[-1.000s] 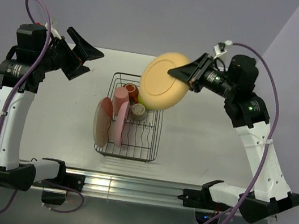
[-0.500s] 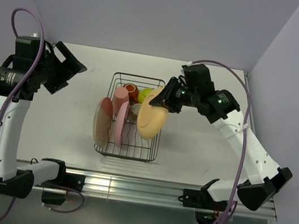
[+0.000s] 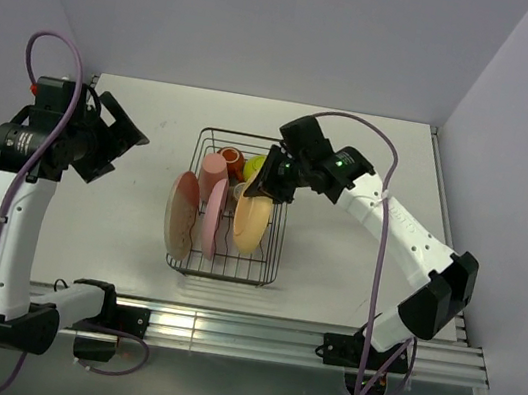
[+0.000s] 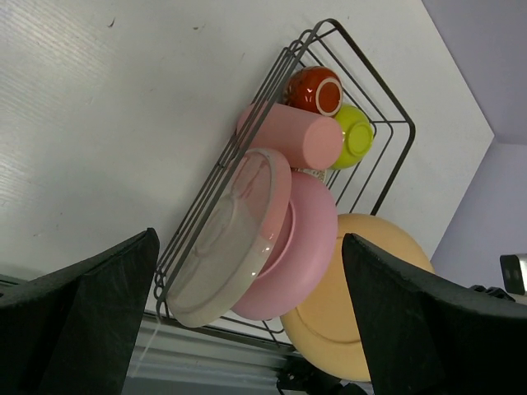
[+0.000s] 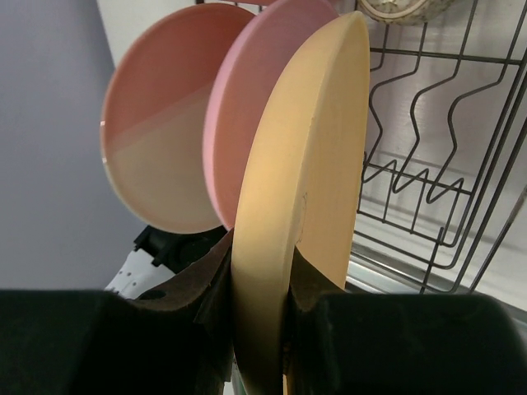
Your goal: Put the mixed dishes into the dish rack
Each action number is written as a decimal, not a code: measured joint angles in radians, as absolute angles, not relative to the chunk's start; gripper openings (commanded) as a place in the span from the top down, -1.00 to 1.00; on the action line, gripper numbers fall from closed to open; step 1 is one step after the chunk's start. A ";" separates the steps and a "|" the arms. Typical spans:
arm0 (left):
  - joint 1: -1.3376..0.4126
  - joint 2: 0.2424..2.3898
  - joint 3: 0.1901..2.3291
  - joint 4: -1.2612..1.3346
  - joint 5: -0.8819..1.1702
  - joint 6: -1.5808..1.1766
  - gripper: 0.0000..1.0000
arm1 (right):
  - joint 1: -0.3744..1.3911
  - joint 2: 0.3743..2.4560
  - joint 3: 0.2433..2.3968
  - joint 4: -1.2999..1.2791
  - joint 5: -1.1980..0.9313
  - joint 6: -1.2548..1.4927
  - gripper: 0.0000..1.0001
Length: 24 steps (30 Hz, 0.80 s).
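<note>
Apparently on the last of the load, the right hand (image 5: 259, 276) is clamped on the rim of a yellow-orange plate (image 5: 305, 164). It holds the plate on edge inside the near half of the black wire dish rack (image 3: 221, 273), just beside an upright pink plate (image 3: 212, 217). Whether the plate's lower edge is seated between the prongs cannot be told. The next move, by the look of it, calls for settling the plate into a slot, then spreading the fingers and lifting straight clear so it does not tip onto its pink neighbour. Across the near half three plates stand side by side: a pink-and-cream plate (image 3: 181, 214) leaning at the left wall, the pink one, then the yellow-orange one. Behind them are a salmon-pink tumbler (image 3: 212, 171) and a small tan bowl (image 3: 243, 192). At the far end sit a red-orange cup (image 3: 231, 160) and a lime-green bowl (image 3: 255, 166). Every other dish in view is in the rack, which stands on the white tabletop (image 3: 323, 268). The left hand (image 3: 123, 146) hangs wide open and empty, well apart to the left.
</note>
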<state>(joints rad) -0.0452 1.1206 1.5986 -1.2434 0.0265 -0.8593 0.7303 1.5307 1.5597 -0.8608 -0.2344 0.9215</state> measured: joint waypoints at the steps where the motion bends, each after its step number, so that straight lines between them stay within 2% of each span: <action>1: -0.045 1.118 1.594 -1.247 0.025 -0.859 -0.99 | 0.734 1.542 1.560 -0.861 -0.230 0.922 1.00; 10: -0.045 1.086 1.569 -1.271 -0.029 -0.859 -0.98 | 0.748 1.592 1.570 -0.859 -0.223 0.926 1.00; 22: -0.045 1.082 1.471 -1.331 -0.139 -0.900 -0.98 | 0.800 1.738 1.694 -0.921 -0.156 0.890 0.99; 24: -0.045 1.071 1.436 -1.335 -0.146 -0.908 -0.98 | 0.807 1.744 1.700 -0.932 -0.147 0.883 0.75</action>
<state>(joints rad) -0.0452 1.0706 1.4357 -1.3354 -0.1455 -0.9077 0.8074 1.7439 1.6997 -0.9318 -0.1474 0.8829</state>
